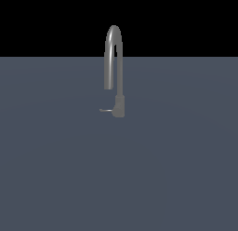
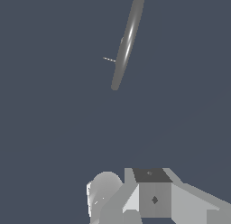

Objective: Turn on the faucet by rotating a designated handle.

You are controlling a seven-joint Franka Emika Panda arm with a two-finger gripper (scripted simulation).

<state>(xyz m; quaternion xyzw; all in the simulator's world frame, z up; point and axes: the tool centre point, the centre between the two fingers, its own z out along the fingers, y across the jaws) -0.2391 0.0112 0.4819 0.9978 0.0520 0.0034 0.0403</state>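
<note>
The faucet [image 1: 119, 105] stands in the middle of the exterior view, a slim grey gooseneck spout on a thicker short base. Its handle [image 1: 106, 110] is a thin lever sticking out level from the base toward the exterior view's left. The wrist view looks down on the faucet [image 2: 127, 42] from above, so the spout reads as a narrow shiny oval, with the handle [image 2: 108, 59] poking out beside it. Grey and white blocky parts of my arm [image 2: 153, 196] show far from the faucet. I cannot make out separate fingers there. The arm is absent from the exterior view.
The faucet stands on a flat blue-grey surface [image 1: 56, 169] that fills the wrist view and the lower part of the exterior view. A black background lies behind the spout's arch in the exterior view.
</note>
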